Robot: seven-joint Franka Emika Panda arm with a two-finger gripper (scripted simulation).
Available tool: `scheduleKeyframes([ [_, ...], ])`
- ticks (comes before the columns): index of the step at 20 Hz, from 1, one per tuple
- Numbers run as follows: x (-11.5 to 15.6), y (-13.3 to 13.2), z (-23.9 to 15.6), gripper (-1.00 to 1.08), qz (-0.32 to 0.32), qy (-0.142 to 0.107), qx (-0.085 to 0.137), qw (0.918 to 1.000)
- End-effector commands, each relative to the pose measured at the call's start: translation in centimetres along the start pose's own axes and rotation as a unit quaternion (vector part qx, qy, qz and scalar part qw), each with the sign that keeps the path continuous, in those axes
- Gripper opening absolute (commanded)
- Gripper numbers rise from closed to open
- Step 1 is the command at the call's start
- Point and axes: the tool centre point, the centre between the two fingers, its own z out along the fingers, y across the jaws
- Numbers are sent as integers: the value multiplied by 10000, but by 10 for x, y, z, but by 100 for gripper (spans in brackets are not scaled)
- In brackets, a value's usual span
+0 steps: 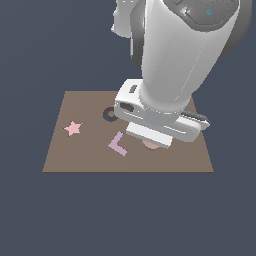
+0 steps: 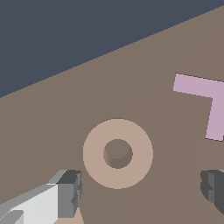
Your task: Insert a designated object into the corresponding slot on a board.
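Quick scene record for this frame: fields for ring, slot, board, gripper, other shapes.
ring: tan ring lying flat on the board, not in its slot
slot: dark ring-shaped recess near the board's far edge, partly hidden by the arm, nothing in the part that shows
board: brown board
gripper: gripper open, low over the ring, one finger on each side, not touching it
other shapes: pink star, purple L-piece
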Motion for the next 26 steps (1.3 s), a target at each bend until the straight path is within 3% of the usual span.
scheduleKeyframes([
  [1, 4, -6, 8, 100, 152, 20, 3, 9999],
  [21, 10, -15, 38, 100, 350, 37, 6, 9994],
  [22, 10, -15, 38, -100, 350, 37, 6, 9994],
  [26, 10, -15, 38, -100, 350, 37, 6, 9994],
])
